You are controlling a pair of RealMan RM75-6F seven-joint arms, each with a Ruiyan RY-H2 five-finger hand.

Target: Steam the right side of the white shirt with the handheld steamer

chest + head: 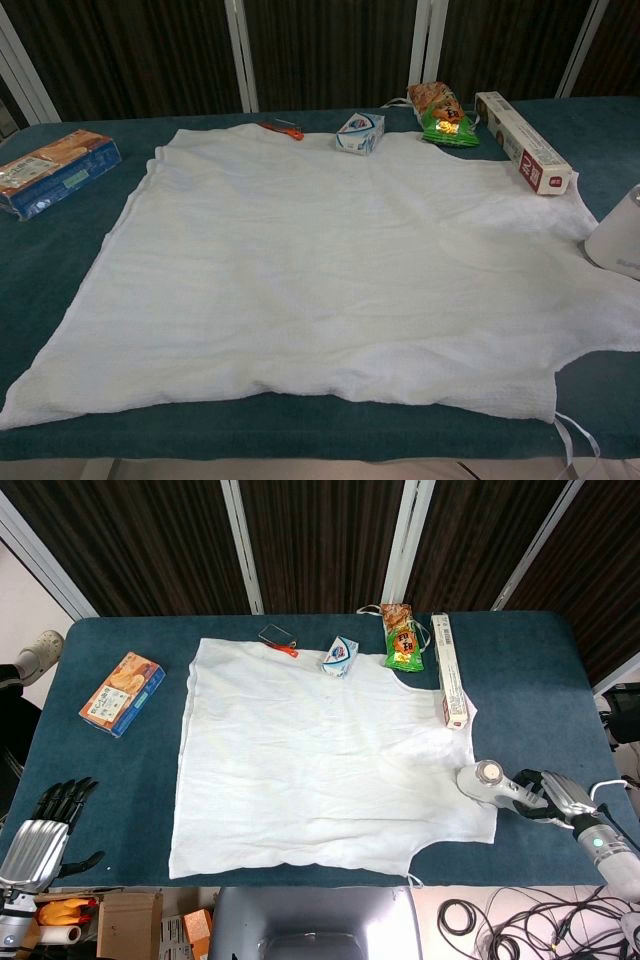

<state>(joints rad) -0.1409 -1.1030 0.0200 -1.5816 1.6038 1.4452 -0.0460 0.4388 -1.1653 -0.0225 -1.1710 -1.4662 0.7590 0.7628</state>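
The white shirt (320, 755) lies flat on the blue table (120, 780) and fills most of the chest view (330, 260). A white handheld steamer (490, 777) rests at the shirt's right edge, near the armhole. Only its rounded body shows at the right border of the chest view (620, 235). My right hand (562, 795) grips the steamer's handle from the right. My left hand (45, 825) hangs off the table's near left corner, fingers spread and holding nothing.
Along the far edge lie a long red-and-white box (450, 670), a green snack bag (402, 638), a small blue-white pack (340, 656) and an orange tool (280, 642). A biscuit box (122, 693) sits at the left. Cables trail on the floor at the lower right.
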